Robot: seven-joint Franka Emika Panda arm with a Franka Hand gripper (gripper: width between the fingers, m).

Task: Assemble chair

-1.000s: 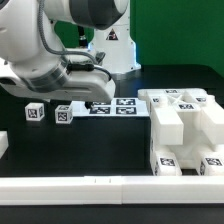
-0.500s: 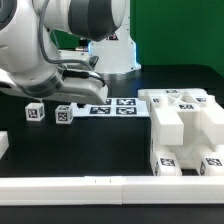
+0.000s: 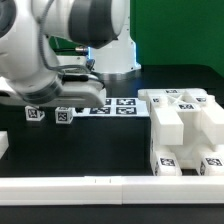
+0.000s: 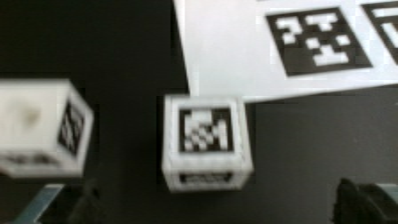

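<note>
1. The gripper (image 4: 214,205) has its jaws wide and is holding nothing.
2. Target is the small glossy white plastic cube peg (image 4: 205,140) with a black-and-white tag. It sits on the table at 9 o'clock in the exterior view, just beside the marker board (image 3: 112,105).
3. A second identical white cube peg (image 3: 35,114) sits at the target's 9 o'clock, apart from it.
4. The peg is likely light, rigid and slick. Pinch two opposite flat sides squarely at mid-height, or it may squirt out.
5. The large white blocky chair subassembly (image 3: 185,130) is at 3–4 o'clock, well apart.

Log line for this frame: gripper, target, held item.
gripper: open | over: small tagged block | held: nothing | chair assembly: exterior view's right
</note>
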